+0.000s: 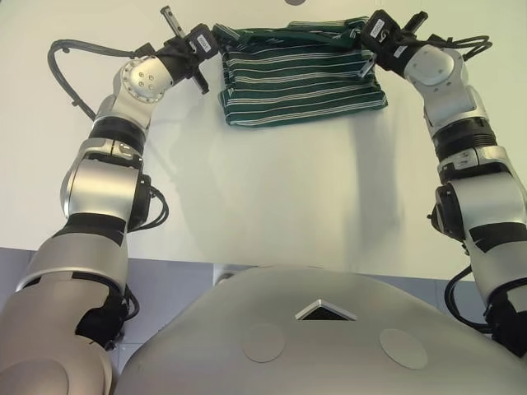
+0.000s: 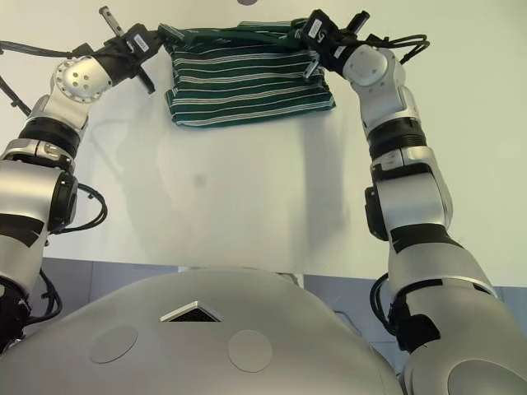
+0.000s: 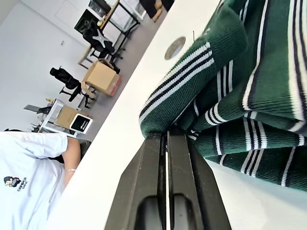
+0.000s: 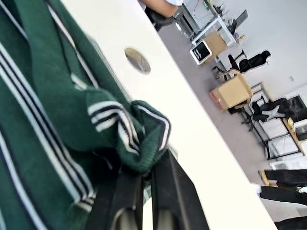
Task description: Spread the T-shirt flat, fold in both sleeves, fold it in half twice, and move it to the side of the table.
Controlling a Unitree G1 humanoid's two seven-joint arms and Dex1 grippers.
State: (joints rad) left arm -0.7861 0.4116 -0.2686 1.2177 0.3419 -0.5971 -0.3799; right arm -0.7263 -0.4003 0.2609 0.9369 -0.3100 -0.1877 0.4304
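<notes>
A dark green T-shirt with white stripes (image 1: 300, 82) lies folded into a wide band at the far middle of the white table (image 1: 263, 189). My left gripper (image 1: 212, 39) is at its far left corner. In the left wrist view its fingers (image 3: 158, 158) are pressed together on a striped hem of the T-shirt (image 3: 192, 91). My right gripper (image 1: 366, 41) is at the far right corner, shut on a bunched striped edge of the T-shirt (image 4: 144, 129). The far edge of the cloth runs stretched between the two grippers.
A round grommet (image 3: 174, 48) is set in the table beyond the T-shirt, close to the far edge. Bare tabletop stretches from the T-shirt to the front edge (image 1: 247, 257) and out to both sides. Chairs, boxes and desks stand on the floor past the table.
</notes>
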